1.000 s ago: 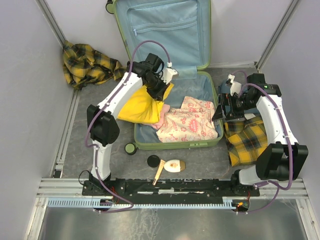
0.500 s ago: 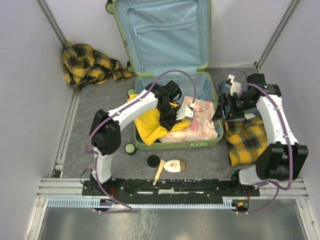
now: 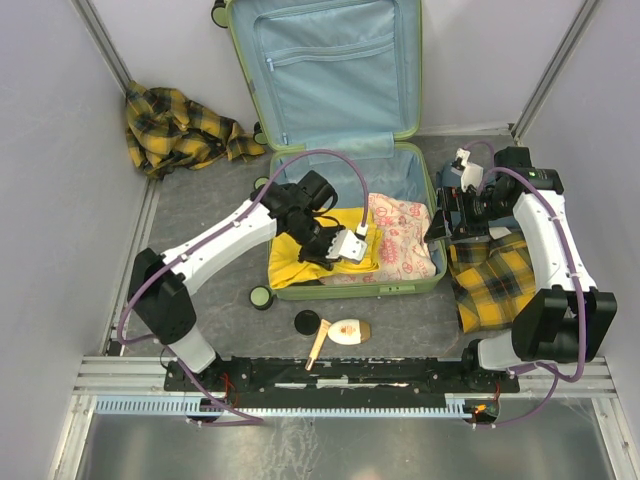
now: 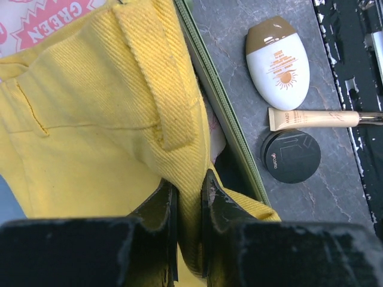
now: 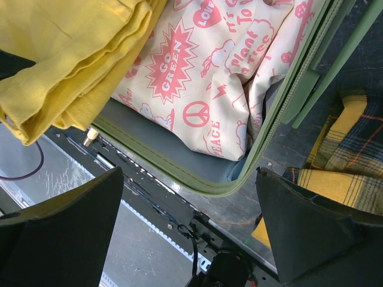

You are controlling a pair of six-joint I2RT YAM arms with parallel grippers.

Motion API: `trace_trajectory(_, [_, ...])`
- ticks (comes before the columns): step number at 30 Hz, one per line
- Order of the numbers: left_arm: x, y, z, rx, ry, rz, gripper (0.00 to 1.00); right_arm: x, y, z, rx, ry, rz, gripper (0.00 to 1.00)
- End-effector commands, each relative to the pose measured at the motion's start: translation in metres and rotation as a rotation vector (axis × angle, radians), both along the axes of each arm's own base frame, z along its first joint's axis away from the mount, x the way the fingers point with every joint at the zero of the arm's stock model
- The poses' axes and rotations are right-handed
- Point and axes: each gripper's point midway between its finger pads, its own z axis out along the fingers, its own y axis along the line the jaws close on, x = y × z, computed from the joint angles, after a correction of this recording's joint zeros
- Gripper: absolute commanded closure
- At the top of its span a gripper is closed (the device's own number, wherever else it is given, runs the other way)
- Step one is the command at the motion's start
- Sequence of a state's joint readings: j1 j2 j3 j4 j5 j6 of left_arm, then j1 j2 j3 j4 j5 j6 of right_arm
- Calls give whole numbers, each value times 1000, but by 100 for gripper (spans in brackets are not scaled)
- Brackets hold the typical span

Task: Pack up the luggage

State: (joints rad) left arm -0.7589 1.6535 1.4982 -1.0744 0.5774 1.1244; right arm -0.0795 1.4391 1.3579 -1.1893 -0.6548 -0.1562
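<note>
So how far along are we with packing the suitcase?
Roughly midway. Done: the printed cloth lies in the open lime-green suitcase. In hand: the left pincer is shut on the yellow trousers, draped over the suitcase's front-left part. Left: the far-left plaid garment, the right-hand plaid garment, and the sunscreen bottle, tube and compact in front; the lid is not closed.

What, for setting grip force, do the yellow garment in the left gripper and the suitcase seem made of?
The yellow garment, pinched in the left gripper: matte woven twill, probably cotton; fine diagonal ribs, stitched seams and soft folds show. The luggage: lime-green rim looks like smooth rigid plastic, though only edges show; its lining is light-blue fabric, slightly wrinkled.
</note>
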Motion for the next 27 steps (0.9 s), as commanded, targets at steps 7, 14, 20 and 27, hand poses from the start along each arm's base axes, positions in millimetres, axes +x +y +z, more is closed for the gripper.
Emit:
trace_trajectory(7, [57,-19,-27,-74,-262,2,97,-5,4,5,19,-32,39,0])
trace_trajectory(14, [74,-20,-48,-40,-279,-1,97,-6,9,6,20,-31,67,0])
trace_trajectory(20, [60,-10,-19,-36,-226,63,60,-6,22,13,18,-63,142,1])
trace_trajectory(27, [35,12,37,-89,-145,194,29,-7,60,23,5,-142,301,9])
